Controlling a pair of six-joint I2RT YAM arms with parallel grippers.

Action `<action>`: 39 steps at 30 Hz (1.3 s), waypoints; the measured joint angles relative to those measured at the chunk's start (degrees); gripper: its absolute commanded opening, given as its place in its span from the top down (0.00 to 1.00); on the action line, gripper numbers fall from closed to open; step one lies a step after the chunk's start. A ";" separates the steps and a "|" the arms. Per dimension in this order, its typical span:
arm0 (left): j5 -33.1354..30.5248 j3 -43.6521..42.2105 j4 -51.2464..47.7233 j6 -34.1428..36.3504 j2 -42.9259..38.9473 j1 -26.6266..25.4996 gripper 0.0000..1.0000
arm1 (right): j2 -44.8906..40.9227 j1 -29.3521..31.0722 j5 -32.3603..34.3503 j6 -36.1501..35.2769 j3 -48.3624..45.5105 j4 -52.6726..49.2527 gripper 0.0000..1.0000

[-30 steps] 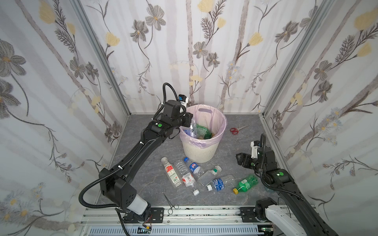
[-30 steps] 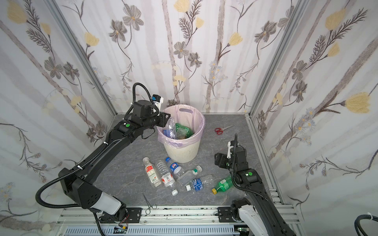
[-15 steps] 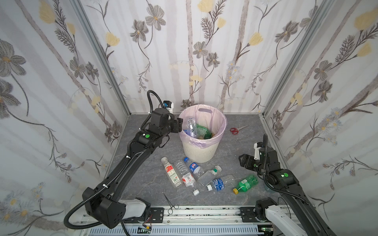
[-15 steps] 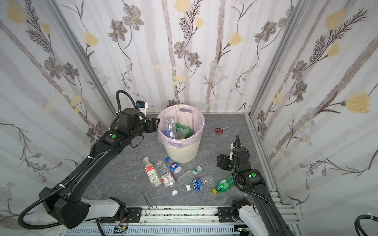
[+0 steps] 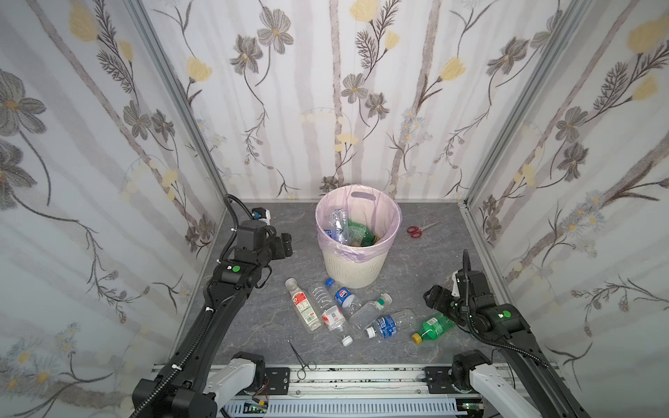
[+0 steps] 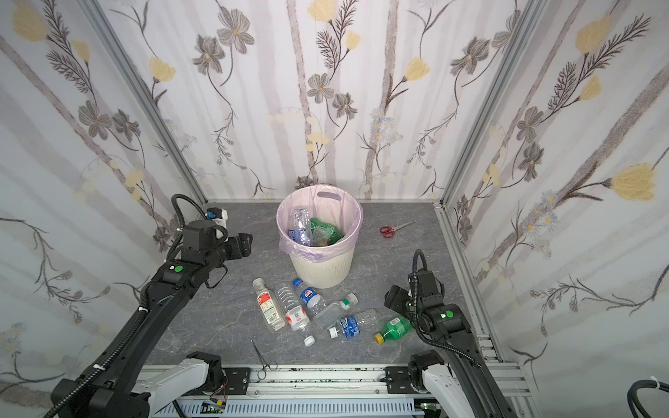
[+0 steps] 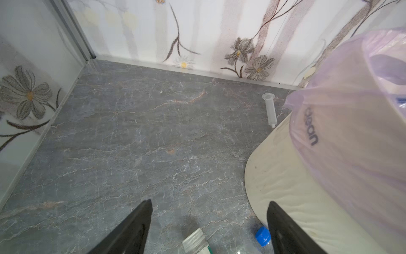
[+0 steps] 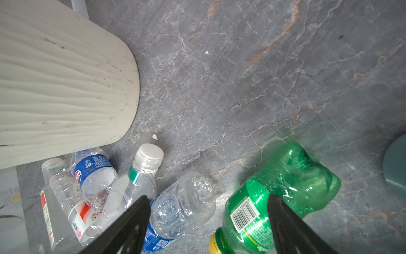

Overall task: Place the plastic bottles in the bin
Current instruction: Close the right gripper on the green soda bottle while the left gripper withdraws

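**A:** Top views first. A second ago the left gripper (image 5: pixel 286 246) was shut on a clear bottle over the bin (image 5: pixel 356 269) rim. Now it's back at 9 o'clock of the bin, clear of the rim, with nothing in it.

**B:** So we count that drop as in. What's left?

**A:** Clear and green plastic is piled inside the liner. Six bottles (image 5: pixel 306 309) lie on the floor at 6 o'clock of the bin, most of them touching. The green bottle (image 5: pixel 432 327) sits apart at the 4 o'clock end. The right gripper (image 5: pixel 430 295) hangs just beside it and has barely shifted. Scissors (image 5: pixel 416 230) at 3 o'clock and forceps (image 5: pixel 300 356) at 6 aren't ours.

**B:** Left wrist?

**A:** The left gripper (image 7: pixel 210 202) stands wide open and empty, with only floor between the fingers. The bin (image 7: pixel 274 176) wall is just beside one finger. A blue cap (image 7: pixel 262 235) and a clear cap (image 7: pixel 195 240) show at the frame edge. A small clear tube (image 7: pixel 270 110) lies by the bin foot.

**B:** Right wrist?

**A:** The right gripper (image 8: pixel 208 196) is also wide open and holds nothing. The green bottle (image 8: pixel 285 176) lies under one finger and a blue-label bottle (image 8: pixel 180 202) under the other.

**B:** So we have one more in and six to go. We'd say the left is free for the near pile and the right is lined up on the green one.
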 measured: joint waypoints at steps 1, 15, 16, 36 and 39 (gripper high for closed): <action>0.04 -0.70 0.04 0.00 -0.31 0.50 0.16 | 0.44 0.00 0.76 0.85 0.22 -0.70 0.15; 4.52 -5.01 2.75 -0.55 -1.16 4.79 0.16 | -0.61 0.17 8.85 14.53 -4.94 -5.38 0.17; 4.76 -5.09 3.06 -0.72 -1.18 5.05 0.16 | -0.42 0.22 8.72 15.08 -5.68 -5.27 0.17; 6.43 -6.03 4.52 -1.55 -1.20 6.08 0.16 | 7.67 1.03 5.86 17.84 -16.02 9.27 0.31; 6.54 -6.45 4.50 -1.84 -1.31 6.08 0.16 | 8.79 1.14 6.23 17.77 -16.33 11.67 0.33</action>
